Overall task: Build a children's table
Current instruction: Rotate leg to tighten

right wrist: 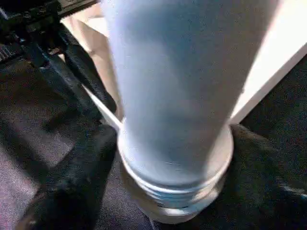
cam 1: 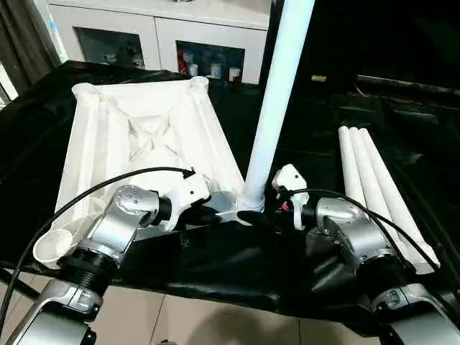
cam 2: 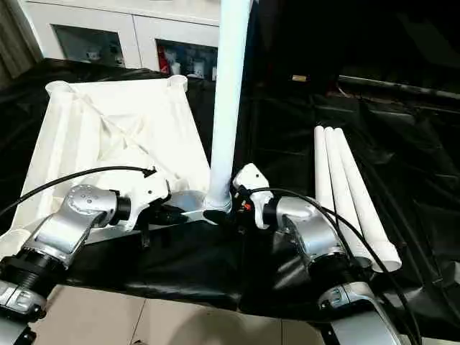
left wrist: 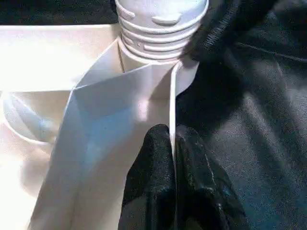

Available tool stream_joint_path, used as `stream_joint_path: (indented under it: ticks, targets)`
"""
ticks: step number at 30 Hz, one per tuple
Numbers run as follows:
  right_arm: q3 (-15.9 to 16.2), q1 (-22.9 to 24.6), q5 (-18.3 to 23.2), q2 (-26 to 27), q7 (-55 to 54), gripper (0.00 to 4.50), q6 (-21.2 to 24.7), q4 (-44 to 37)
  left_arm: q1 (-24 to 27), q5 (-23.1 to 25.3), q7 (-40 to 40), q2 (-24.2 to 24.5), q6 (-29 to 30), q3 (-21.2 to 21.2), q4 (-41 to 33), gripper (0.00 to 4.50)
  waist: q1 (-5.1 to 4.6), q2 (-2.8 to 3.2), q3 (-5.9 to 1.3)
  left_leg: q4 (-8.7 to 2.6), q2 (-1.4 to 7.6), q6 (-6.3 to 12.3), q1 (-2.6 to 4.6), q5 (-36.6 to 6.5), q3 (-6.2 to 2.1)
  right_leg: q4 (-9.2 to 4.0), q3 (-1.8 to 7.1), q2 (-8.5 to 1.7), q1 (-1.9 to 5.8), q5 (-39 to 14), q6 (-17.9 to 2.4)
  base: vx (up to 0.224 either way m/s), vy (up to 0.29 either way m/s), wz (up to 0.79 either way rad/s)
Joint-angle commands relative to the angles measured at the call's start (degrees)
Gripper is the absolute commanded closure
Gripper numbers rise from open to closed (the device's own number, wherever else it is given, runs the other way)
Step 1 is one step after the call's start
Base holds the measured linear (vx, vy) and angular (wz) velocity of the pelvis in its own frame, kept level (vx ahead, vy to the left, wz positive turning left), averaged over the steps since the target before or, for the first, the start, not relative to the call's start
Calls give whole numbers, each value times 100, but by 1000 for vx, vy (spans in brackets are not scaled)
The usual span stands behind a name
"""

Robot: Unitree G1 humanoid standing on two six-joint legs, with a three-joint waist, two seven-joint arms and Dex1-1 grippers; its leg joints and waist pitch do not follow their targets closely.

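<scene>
Tabletop (cam 1: 144,136) lies upside down on the left half of the black-covered surface (cam 1: 316,129), ribbed underside up, round sockets at its corners. The socket at the near left corner (cam 1: 52,248) stands open with nothing in it. The left gripper (left wrist: 171,143) is pinched almost closed on the thin near-edge wall of the tabletop, one black finger (left wrist: 151,158) on each side of the wall, just beside the near right corner.

At that corner one white leg (cam 1: 277,100) stands upright in its socket — the ribbed collar at its foot (left wrist: 158,28) sits at the socket mouth, though how deep it is seated is hard to judge. The right gripper (right wrist: 168,158) reaches in from the right with its fingers spread wide around the base of this leg; one black finger (right wrist: 76,182) lies along each side of the tube, seemingly touching it.

Further right, well apart from the tabletop, three more legs (cam 1: 370,187) lie side by side on the surface, touching one another. Behind the surface stands a white cabinet (cam 1: 165,32) with glass doors — small bottles or jars show behind the glass.
</scene>
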Motion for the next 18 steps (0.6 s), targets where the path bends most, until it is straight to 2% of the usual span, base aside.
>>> stream_joint_path:
  ticks: [1,4,10,13,17,18]
  targets:
    - [9,-47,47,9,106,136,27,-137,124,-189,-115,-117,8,-82,-12,450,7,-25,-318,-341,263,375,-11,-553,-51,-389,332,-519,332,-963,-1101,0,0,0]
    - [15,-2,63,23,135,148,59,-181,153,-195,-121,-113,42,-87,-53,450,9,-34,-320,-339,258,364,-15,-548,-51,-392,334,-521,339,-1040,-1055,0,0,0]
    - [-13,79,49,64,16,170,82,-183,170,-187,-106,-123,48,-104,-44,450,9,-33,-329,-330,254,391,-16,-456,-49,-369,332,-515,343,-862,-1082,0,0,0]
    - [-162,85,3,217,-481,171,36,31,128,-124,139,-262,-18,-79,88,450,3,-26,-322,-337,254,350,-8,-518,-49,-382,331,-516,330,-958,-1072,0,0,0]
    - [-713,-83,-138,770,-2595,173,-21,859,-159,96,1337,-916,40,86,783,450,-33,-38,-290,-358,228,132,2,-801,-55,-483,331,-526,313,-1819,-816,0,0,0]
    - [-849,-120,-121,915,-3089,173,30,1010,-246,185,1710,-1113,99,97,970,450,-39,-32,-274,-372,224,37,54,-914,-56,-525,338,-520,262,-2125,-722,0,0,0]
